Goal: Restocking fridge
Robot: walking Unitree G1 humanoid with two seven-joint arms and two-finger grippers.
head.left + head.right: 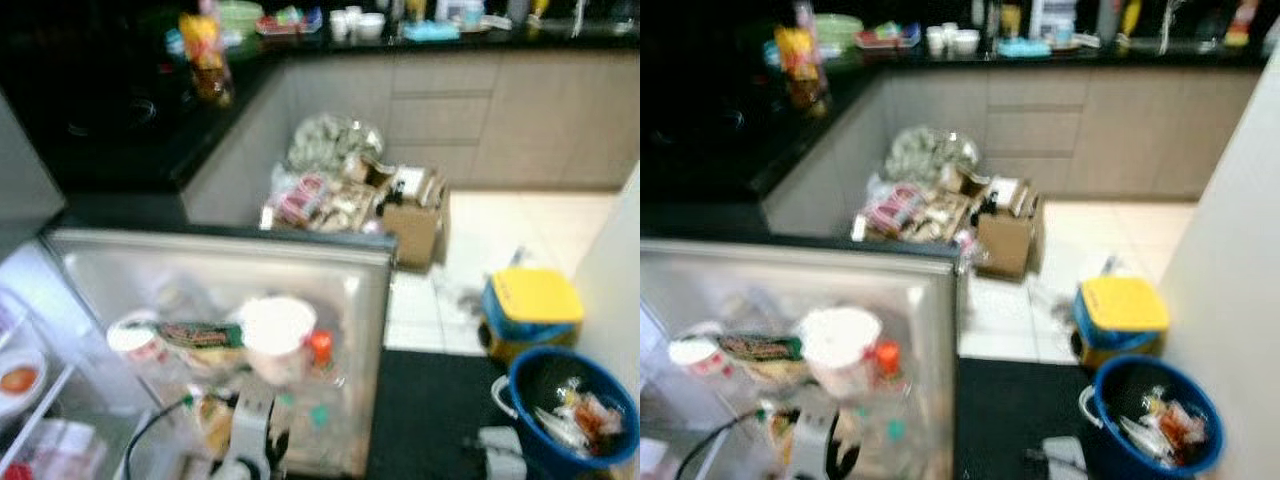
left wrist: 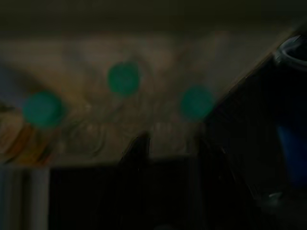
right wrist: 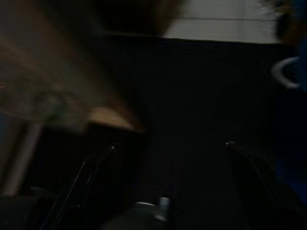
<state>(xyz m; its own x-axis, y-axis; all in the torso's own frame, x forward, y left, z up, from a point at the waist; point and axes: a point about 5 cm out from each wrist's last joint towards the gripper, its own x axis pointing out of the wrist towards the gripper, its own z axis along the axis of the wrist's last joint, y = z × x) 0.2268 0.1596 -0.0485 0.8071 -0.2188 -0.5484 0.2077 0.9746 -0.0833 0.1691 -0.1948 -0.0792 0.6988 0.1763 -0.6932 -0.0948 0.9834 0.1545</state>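
Open fridge door (image 1: 365,330), shelf packed: white tub (image 1: 278,335) mid-shelf, green-capped bottles (image 2: 123,79) along front edge. Bottles likely light, slippery; grasp below cap. Left gripper (image 2: 165,151) near bottles, fingers parted, empty. Right gripper (image 3: 168,153) open over dark mat (image 1: 430,410).

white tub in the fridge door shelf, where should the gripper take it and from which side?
Grip the white tub by its upper sidewall just under the rim, coming from above. It stands upright in the fridge door shelf with a wrapped packet against one side and an orange-capped bottle on the other, so only the top looks free. The frames are blurred, so this is tentative.
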